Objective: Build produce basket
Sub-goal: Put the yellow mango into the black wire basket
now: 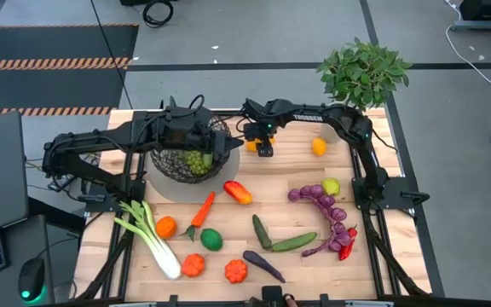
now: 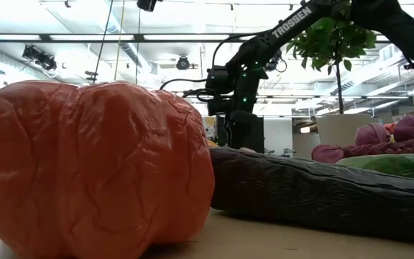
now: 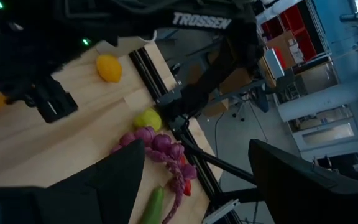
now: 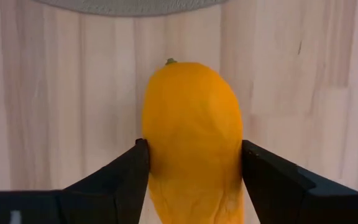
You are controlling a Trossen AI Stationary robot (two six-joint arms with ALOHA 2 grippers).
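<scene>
Right gripper sits at upper centre of the high view, just right of the basket; the right arm reaches in from its base at the table's right edge, elbow near the potted plant at the upper right corner. In the right wrist view both fingers press against the sides of an orange-yellow oblong fruit, stem end pointing away from the wrist, wood plank under it and a grey curved rim at the picture's top edge. Left gripper hangs over the basket at upper left-centre of the high view, arm stretched across from the left side; its wrist view shows the two fingers spread wide with nothing between them. The basket rests on a grey round mat and holds green grapes. Loose produce fills the lower half of the table: leek at lower left, carrot, lime, red pepper, two cucumbers, small orange pumpkins, a dark aubergine near the bottom edge, purple items and a red chilli at the right. A yellow lemon lies alone at upper right. Bare wood shows between the right gripper and that lemon, and in a band below the basket.
</scene>
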